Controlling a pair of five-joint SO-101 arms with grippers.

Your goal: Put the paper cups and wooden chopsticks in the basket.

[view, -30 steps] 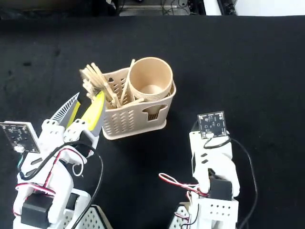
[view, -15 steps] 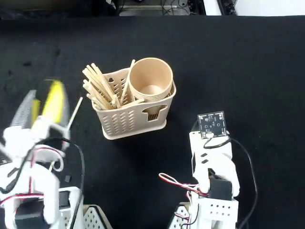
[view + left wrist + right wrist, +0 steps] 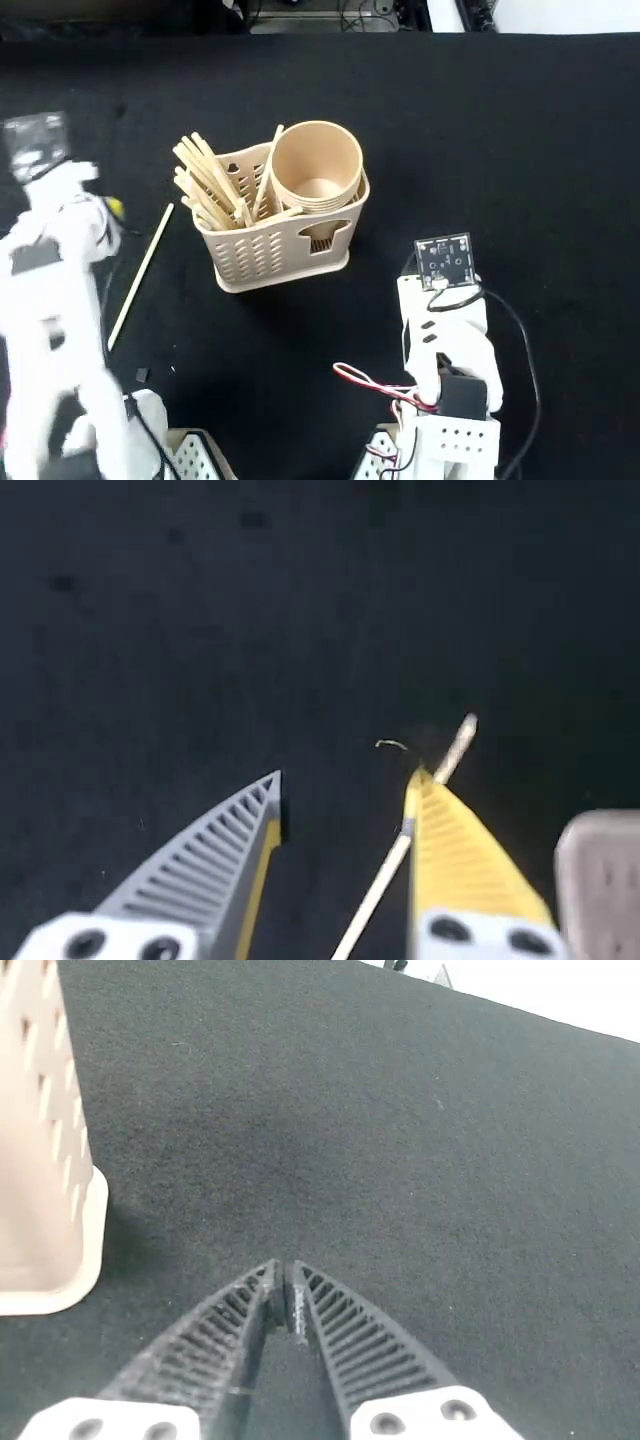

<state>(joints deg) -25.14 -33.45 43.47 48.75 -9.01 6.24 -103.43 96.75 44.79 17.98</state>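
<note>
The beige slotted basket (image 3: 280,250) stands mid-table with stacked paper cups (image 3: 315,165) and a bundle of wooden chopsticks (image 3: 210,180) inside it. One loose chopstick (image 3: 140,275) lies on the black cloth to the basket's left. My left arm (image 3: 50,260) rises over that spot. My left gripper (image 3: 347,778) is open above the cloth, and the loose chopstick (image 3: 400,850) runs along the inner side of its yellow finger (image 3: 450,850). My right gripper (image 3: 285,1272) is shut on nothing, low over the cloth beside the basket (image 3: 40,1160).
The right arm (image 3: 445,310) stands near the table's front, right of the basket. A corner of the basket (image 3: 600,880) shows beside the yellow finger. Black cloth stretches bare behind and to the right of the basket.
My left arm has swung left, away from the basket, and now stands over the loose chopstick. The right arm has kept still.
</note>
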